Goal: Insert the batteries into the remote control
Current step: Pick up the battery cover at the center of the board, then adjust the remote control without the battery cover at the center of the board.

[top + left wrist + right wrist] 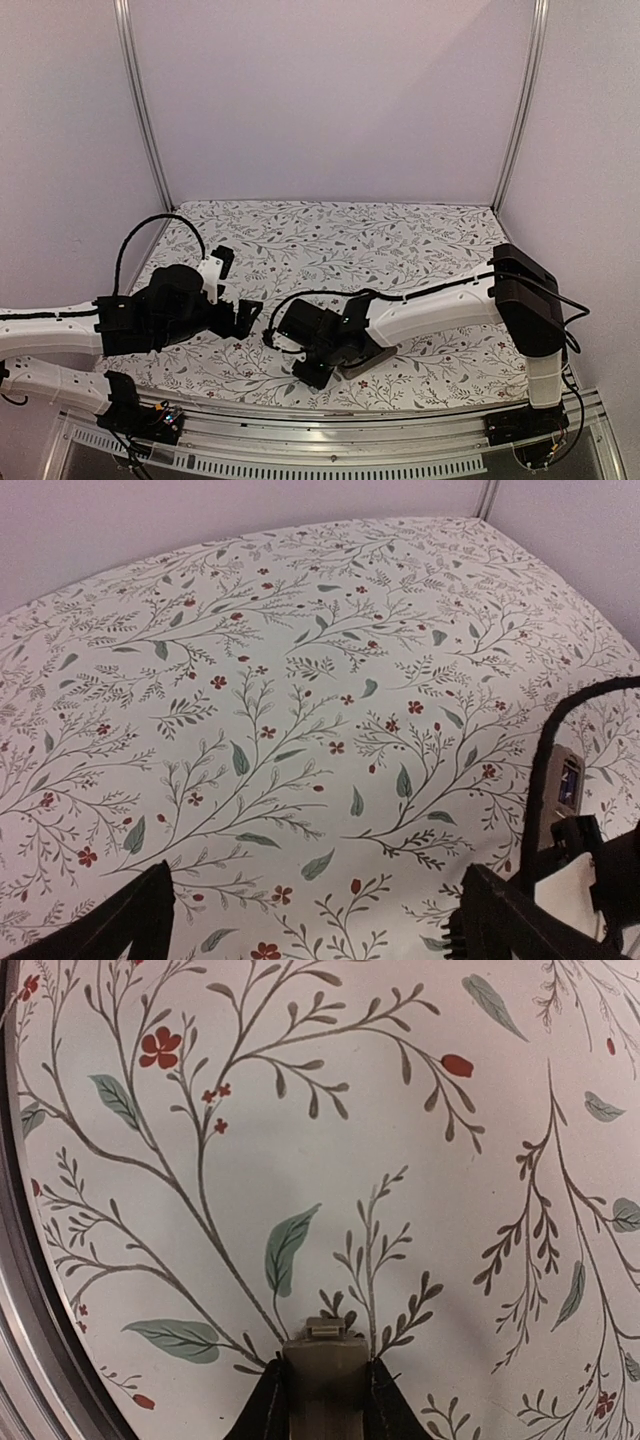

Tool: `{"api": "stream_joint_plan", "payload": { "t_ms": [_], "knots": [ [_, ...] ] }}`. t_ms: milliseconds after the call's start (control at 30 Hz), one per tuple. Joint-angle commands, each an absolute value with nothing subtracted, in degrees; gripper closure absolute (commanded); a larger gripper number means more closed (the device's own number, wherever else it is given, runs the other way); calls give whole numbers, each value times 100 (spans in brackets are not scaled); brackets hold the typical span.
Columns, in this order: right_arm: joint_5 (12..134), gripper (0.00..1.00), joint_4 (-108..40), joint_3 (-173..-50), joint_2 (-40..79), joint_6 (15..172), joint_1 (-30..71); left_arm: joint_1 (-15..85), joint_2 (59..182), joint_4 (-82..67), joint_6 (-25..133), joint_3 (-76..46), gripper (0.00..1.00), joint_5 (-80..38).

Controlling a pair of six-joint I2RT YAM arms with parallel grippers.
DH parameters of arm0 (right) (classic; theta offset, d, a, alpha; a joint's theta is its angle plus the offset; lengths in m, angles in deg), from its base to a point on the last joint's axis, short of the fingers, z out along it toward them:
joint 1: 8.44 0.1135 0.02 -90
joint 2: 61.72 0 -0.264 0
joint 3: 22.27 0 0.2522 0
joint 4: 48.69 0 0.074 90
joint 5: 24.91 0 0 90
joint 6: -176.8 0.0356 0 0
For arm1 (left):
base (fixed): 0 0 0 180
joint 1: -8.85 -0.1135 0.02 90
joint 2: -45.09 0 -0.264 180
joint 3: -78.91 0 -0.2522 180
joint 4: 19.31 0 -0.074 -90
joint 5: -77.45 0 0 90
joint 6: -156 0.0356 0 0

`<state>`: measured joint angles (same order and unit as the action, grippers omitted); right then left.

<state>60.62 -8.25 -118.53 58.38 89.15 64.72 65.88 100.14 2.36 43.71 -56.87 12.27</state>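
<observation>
My right gripper (325,1385) is shut on a flat tan-grey cover piece (325,1350) with a small latch tab at its tip, held just above the flowered cloth. In the top view the right gripper (318,368) is low near the table's front edge. A grey-tan slab, apparently the remote control (368,360), lies under the wrist. In the left wrist view a slim tan thing with an open battery bay shows behind a black cable. My left gripper (320,925) is open and empty over bare cloth, left of the right gripper (245,315). Batteries show in the open bay.
The flowered cloth (400,240) covers the table, with walls at the back and sides. A metal rail (330,425) runs along the front edge and shows at the left of the right wrist view (20,1340). The right arm's cable (545,770) loops between the grippers.
</observation>
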Motion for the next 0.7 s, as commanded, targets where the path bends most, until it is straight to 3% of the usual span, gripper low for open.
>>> {"api": "stream_joint_plan", "payload": {
  "t_ms": [0,433,667],
  "knots": [
    [5995,82,-899,-11977,5501,8934,6340,6505,10017,95,4463,-5767,0,1196],
    [6040,85,-1927,-11372,4250,9416,5398,6524,10492,-294,4931,-5448,2,660],
    [5727,85,-1967,-10317,3117,10004,4691,6756,10526,-1694,5227,-5854,4,-103]
  ]
}}
